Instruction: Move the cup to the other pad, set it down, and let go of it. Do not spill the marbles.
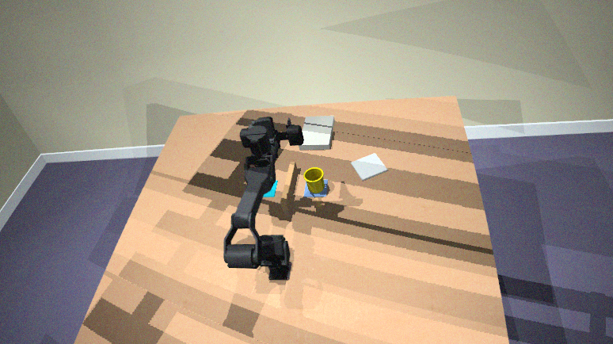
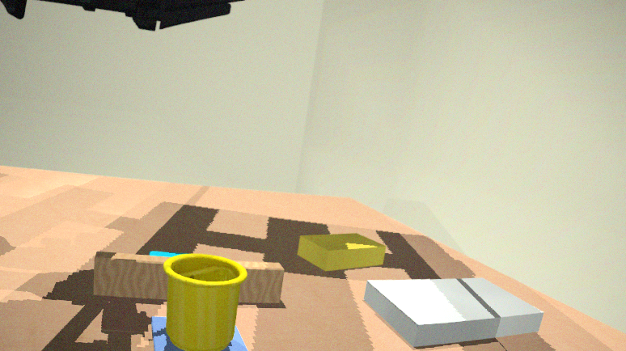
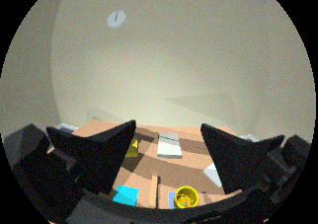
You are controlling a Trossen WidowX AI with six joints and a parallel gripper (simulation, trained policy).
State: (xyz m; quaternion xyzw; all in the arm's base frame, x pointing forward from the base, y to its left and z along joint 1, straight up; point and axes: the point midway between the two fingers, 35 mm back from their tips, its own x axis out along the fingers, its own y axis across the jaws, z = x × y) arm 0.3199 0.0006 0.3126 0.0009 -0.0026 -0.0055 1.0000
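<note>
yellow cup (image 1: 314, 182) (image 2: 201, 315) (image 3: 176, 198) looks rigid, marbles (image 3: 185, 203) loose inside — gripper (image 1: 295, 128) (image 2: 238, 1) (image 3: 169, 125) wide open, empty — best pinched mid-wall, kept level

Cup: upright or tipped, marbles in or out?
Upright: the yellow cup stands on its base, rim up. In: the wrist view shows small coloured marbles inside.
</note>
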